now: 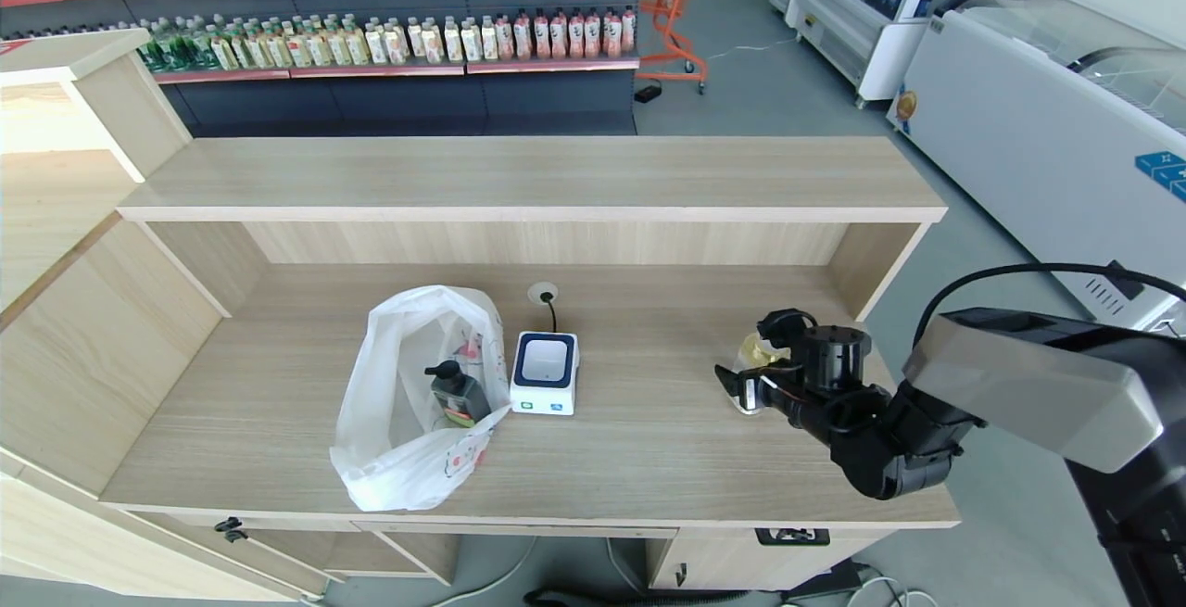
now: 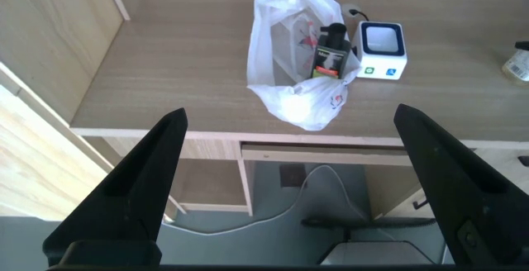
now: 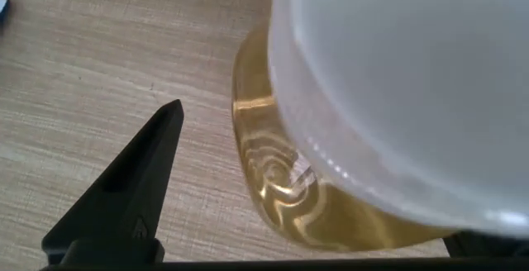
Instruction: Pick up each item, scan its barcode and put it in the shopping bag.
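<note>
A clear bottle of yellow liquid stands on the right part of the wooden counter. My right gripper is down at it, open, with the bottle between the jaws; one black finger stands apart from its side. The white shopping bag lies open at centre left with a dark pump bottle inside. Just right of it sits the white barcode scanner. My left gripper hangs wide open and empty off the counter's front edge, facing the bag and scanner.
A raised ledge and side walls enclose the counter's back and ends. The scanner's cable runs into a hole behind it. Drink shelves and chest freezers stand beyond. Open counter lies between scanner and bottle.
</note>
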Robot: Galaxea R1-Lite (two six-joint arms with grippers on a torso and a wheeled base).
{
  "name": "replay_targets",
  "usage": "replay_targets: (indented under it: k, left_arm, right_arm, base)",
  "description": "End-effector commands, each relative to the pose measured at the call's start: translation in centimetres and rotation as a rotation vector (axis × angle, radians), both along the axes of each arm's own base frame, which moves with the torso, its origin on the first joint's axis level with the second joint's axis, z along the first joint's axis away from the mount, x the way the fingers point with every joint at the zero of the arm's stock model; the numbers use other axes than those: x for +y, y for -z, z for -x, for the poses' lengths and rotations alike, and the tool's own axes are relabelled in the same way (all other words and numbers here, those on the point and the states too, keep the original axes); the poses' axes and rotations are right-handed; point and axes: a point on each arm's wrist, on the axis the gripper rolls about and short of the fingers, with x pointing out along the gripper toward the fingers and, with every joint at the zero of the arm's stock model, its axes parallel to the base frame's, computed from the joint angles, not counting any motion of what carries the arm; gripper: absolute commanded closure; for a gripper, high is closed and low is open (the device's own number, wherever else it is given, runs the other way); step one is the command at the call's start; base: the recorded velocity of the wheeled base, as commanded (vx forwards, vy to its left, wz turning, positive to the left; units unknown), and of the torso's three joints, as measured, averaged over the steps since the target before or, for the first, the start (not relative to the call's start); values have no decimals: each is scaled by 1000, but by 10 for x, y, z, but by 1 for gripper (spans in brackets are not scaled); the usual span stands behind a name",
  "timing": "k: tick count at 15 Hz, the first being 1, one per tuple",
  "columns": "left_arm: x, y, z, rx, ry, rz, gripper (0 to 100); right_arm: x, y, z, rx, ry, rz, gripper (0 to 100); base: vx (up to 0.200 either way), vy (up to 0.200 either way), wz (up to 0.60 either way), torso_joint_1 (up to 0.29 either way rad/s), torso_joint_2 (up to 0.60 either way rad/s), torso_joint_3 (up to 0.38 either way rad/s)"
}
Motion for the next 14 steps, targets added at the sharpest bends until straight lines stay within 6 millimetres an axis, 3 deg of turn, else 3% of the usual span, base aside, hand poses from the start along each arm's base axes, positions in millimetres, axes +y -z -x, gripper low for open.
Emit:
replay_targets:
  k: [1,3,6,11,14]
  left_arm:
    - [0,0,0,1,0,0,0]
    - [0,0,0,1,0,0,0]
    - [0,0,0,1,0,0,0]
    - [0,0,0,1,0,0,0]
    - [0,0,0,1,0,0,0]
  right_arm:
    - [4,0,-10,-30,-14,0,100]
    - [5,0,-13,-45,-21,24,100]
    - [8,16,-2,-16,-55,122,100]
    - [7,-9,-5,-74,-33,52,100]
    - [12,-75,13,-41,-5,-149,100]
  base:
    - [0,0,0,0,0,0]
    - [0,0,0,0,0,0]
    - [0,0,0,0,0,0]
    - [0,0,0,0,0,0]
    - [0,0,0,0,0,0]
